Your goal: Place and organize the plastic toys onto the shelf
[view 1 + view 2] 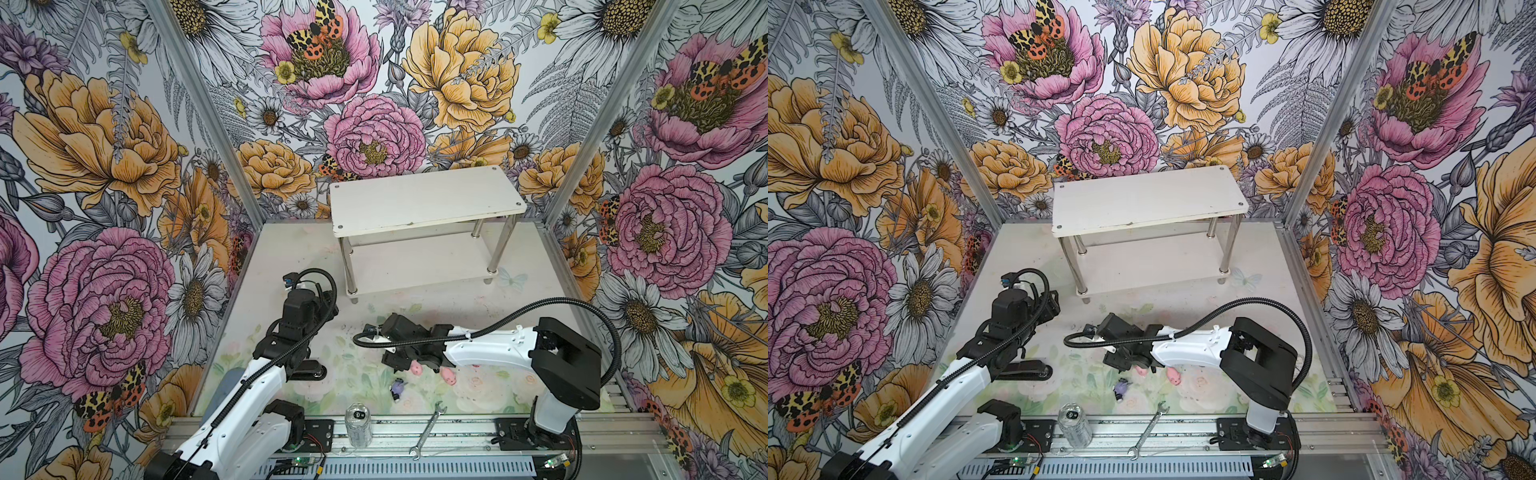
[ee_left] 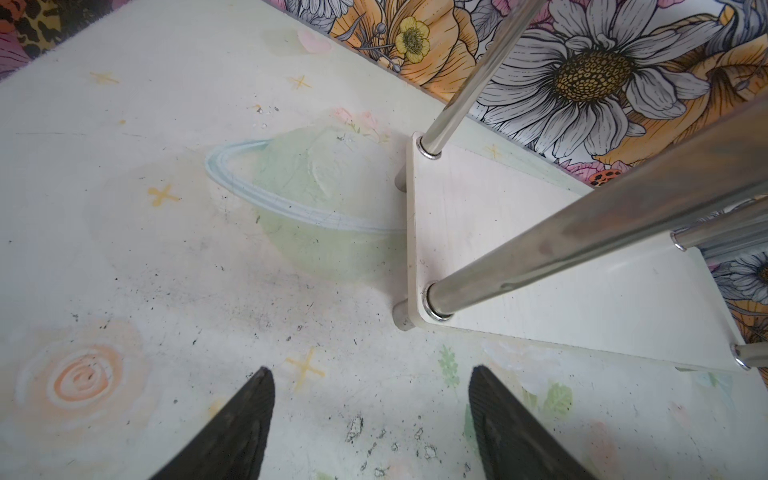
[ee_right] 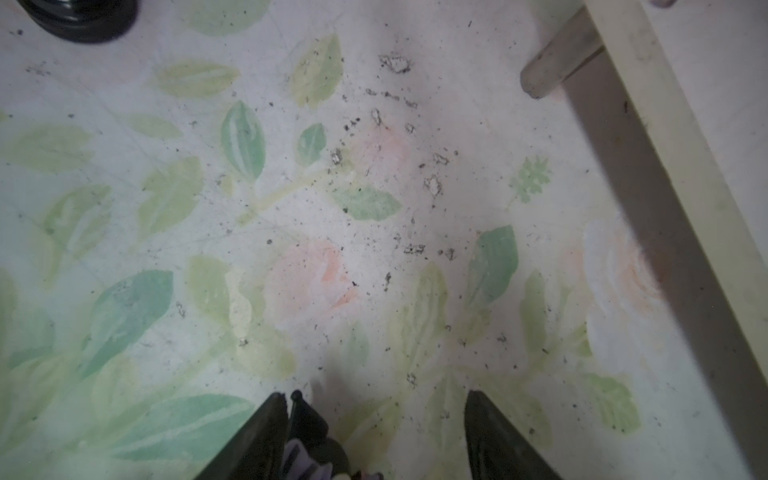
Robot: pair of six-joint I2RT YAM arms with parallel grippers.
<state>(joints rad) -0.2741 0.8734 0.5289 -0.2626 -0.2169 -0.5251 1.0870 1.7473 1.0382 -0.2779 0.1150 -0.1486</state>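
The white shelf stands bare at the table's far edge. My left gripper hangs open and empty by its lower corner. My right gripper, nearer the toys, hovers near a black-purple figurine toward the table's front edge, jaws apart, the toy clear of the fingers.

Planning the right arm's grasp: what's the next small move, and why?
Probably move the right gripper over the toy: a tiny black-purple-white pointed-ear figurine lies on the table, not yet between its open jaws, and the white two-tier shelf shows no toys yet.
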